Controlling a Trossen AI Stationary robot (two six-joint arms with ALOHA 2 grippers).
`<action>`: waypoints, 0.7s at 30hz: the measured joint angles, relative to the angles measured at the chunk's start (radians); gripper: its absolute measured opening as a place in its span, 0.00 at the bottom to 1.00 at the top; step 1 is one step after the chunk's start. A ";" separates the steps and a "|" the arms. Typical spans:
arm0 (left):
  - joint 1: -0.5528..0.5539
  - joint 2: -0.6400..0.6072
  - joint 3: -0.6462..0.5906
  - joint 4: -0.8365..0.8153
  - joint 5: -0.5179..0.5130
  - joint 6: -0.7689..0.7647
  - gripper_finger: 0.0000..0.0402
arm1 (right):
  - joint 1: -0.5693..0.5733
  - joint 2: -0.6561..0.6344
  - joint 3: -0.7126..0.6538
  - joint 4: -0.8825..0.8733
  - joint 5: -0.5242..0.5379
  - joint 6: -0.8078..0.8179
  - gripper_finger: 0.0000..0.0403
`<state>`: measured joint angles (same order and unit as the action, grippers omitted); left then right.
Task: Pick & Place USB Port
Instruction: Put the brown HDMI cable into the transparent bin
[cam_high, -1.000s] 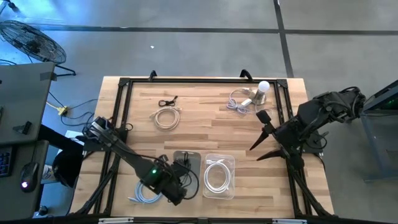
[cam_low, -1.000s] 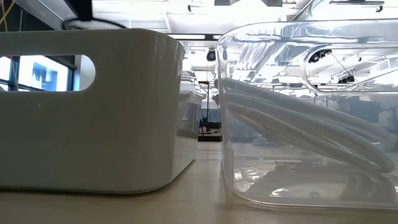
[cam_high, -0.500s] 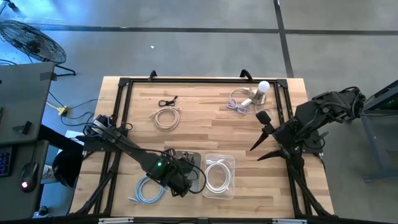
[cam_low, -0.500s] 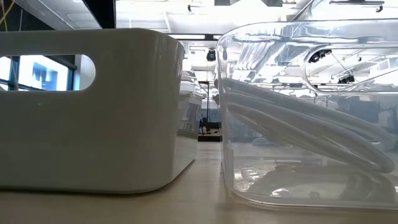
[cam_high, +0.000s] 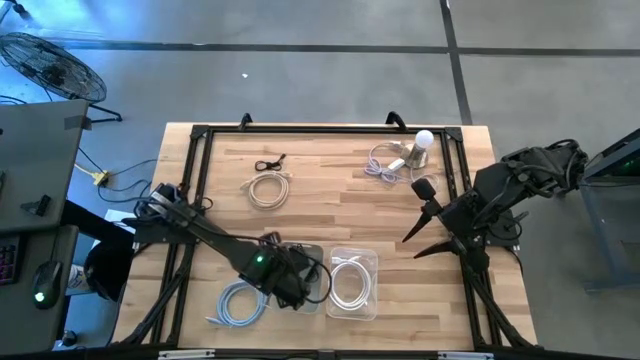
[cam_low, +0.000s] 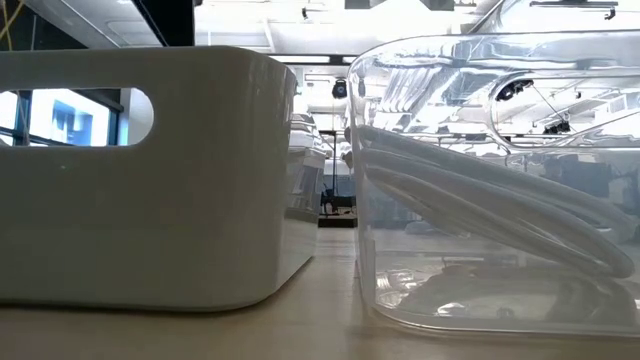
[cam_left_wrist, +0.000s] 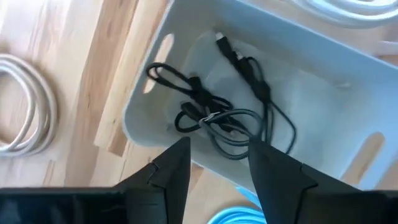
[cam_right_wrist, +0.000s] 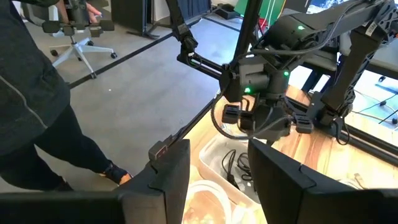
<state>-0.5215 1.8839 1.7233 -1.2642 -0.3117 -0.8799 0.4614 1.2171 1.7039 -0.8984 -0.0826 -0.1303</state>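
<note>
The black cable is seen loose in the smooth white bin, at 12 o'clock from the spread, empty left gripper. The right gripper is held spread too.

Robotics lab: framed workbench, office chair

My left arm reaches in from nine o'clock toward six, wrist tipped down, and its left gripper has the fingers apart with nothing between them. My right arm waits at three o'clock, its right gripper raised, fingers spread, also holding nothing.
</note>
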 joint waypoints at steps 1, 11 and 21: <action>0.008 0.000 0.000 -0.011 0.009 -0.001 0.39 | 0.000 0.000 0.000 0.000 0.000 0.000 0.38; 0.103 -0.018 0.082 -0.301 0.078 0.107 0.39 | 0.000 0.000 0.000 -0.004 0.001 -0.008 0.38; 0.316 -0.131 0.077 -0.311 0.030 0.473 0.43 | 0.000 0.000 0.000 -0.017 0.026 -0.007 0.38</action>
<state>-0.2056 1.7533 1.8006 -1.5756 -0.2820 -0.4068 0.4610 1.2171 1.7039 -0.9158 -0.0566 -0.1375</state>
